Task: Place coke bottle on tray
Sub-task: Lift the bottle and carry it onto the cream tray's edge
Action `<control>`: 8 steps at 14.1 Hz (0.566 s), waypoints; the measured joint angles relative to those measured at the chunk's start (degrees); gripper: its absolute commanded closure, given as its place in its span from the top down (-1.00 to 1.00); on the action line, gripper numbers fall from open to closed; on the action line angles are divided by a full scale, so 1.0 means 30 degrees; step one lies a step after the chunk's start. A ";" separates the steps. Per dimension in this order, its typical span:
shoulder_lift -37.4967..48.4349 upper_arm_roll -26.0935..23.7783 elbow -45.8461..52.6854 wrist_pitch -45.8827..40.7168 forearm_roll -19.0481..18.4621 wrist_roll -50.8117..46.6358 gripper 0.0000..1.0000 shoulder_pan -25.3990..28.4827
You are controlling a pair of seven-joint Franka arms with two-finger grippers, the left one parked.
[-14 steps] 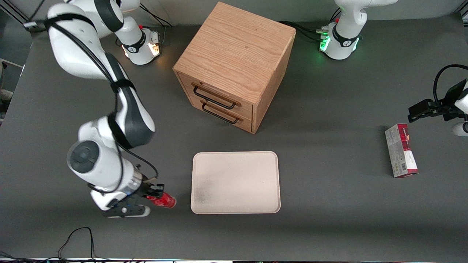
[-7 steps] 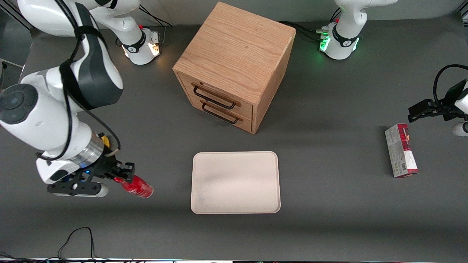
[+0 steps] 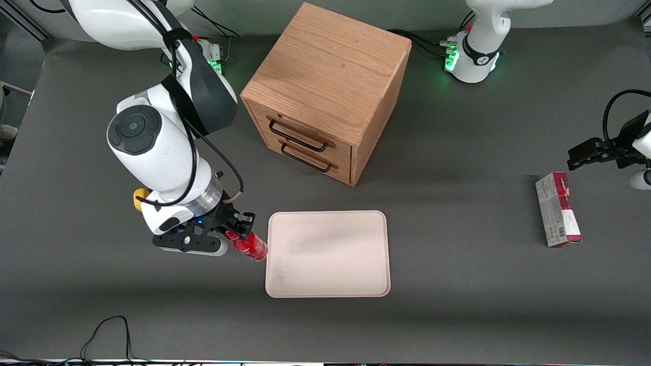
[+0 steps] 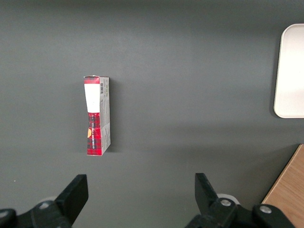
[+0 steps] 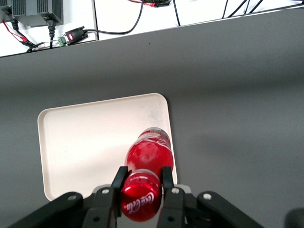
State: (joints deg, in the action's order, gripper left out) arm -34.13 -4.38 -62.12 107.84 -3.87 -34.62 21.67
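Observation:
My right gripper is shut on the red coke bottle near its cap and holds it lifted above the table, tilted, with its base at the edge of the beige tray that faces the working arm's end. In the right wrist view the black fingers clamp the bottle's red cap end, and the bottle's body hangs over the tray's rim. The tray lies flat on the dark table, nearer to the front camera than the cabinet, with nothing on it.
A wooden two-drawer cabinet stands farther from the front camera than the tray. A yellow lump shows beside my wrist. A red and white box lies toward the parked arm's end, also in the left wrist view.
My right gripper has carried the bottle sideways toward the tray; the bottle's base has gone from well clear of the tray to its edge.

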 measured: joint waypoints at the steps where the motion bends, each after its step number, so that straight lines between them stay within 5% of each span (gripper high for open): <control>1: -0.0265 0.0008 -0.0051 0.0397 -0.0020 0.0000 -1.00 -0.0069; 8: -0.3940 0.0018 -0.0543 0.5810 -0.0291 0.0000 -1.00 -0.0205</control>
State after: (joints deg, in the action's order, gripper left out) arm -45.95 -4.32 -63.75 125.27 -4.75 -34.63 21.05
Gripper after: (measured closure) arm 0.670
